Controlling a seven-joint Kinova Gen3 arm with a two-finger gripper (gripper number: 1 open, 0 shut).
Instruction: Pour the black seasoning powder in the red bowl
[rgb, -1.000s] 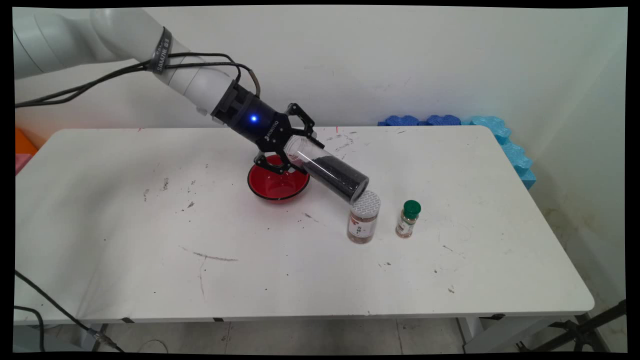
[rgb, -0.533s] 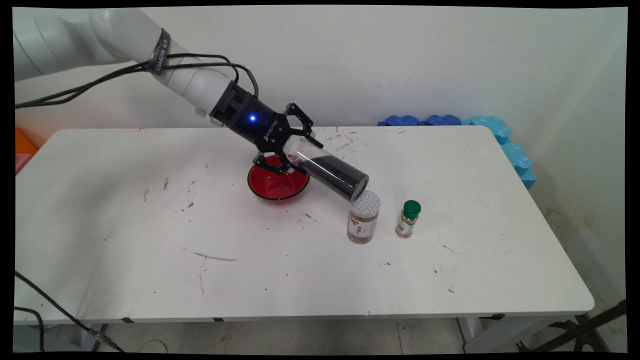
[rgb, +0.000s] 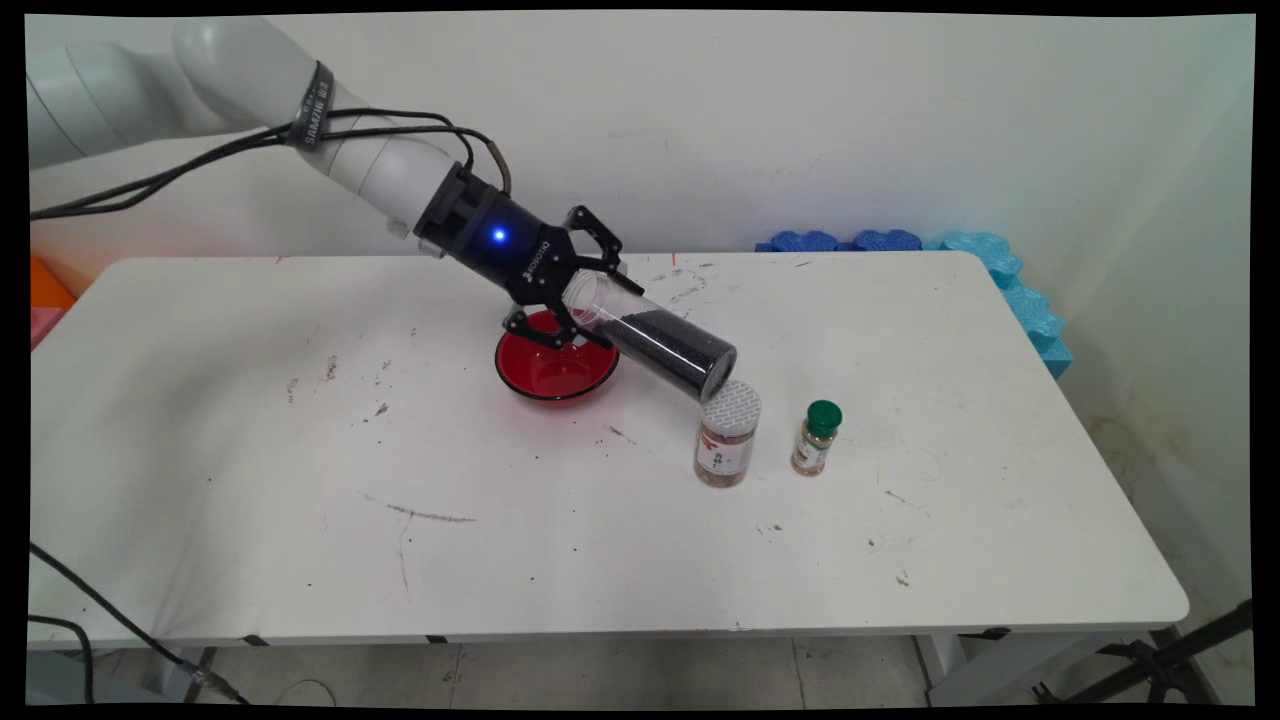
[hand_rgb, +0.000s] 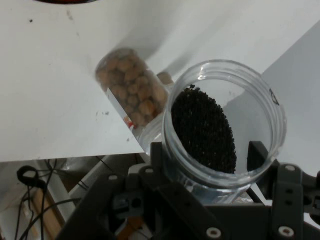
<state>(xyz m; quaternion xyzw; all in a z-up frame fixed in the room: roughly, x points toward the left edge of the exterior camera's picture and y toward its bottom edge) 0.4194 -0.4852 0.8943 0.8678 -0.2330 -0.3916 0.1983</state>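
Main view. The tool (rgb: 585, 300) is closed on the open end of a clear jar (rgb: 655, 338) part-filled with black grains. The jar hangs tilted, closed base lowest, above the middle of the desk (rgb: 250, 450). Its base sits just above the white-lidded jar (rgb: 728, 445); whether they touch cannot be told. A red bowl (rgb: 556, 367) lies beneath the tool, and a green-capped bottle (rgb: 818, 437) stands beside the white-lidded jar, toward the desk's right edge.

Hand view. The tool (hand_rgb: 212, 155) has one finger on each side of the clear jar (hand_rgb: 225, 125) near its open mouth. The grains are heaped at the far end. The white-lidded jar (hand_rgb: 132, 92) shows brown lumps inside. The clear jar looks rigid, smooth, probably slippery and light; a hold just below the rim suits it.
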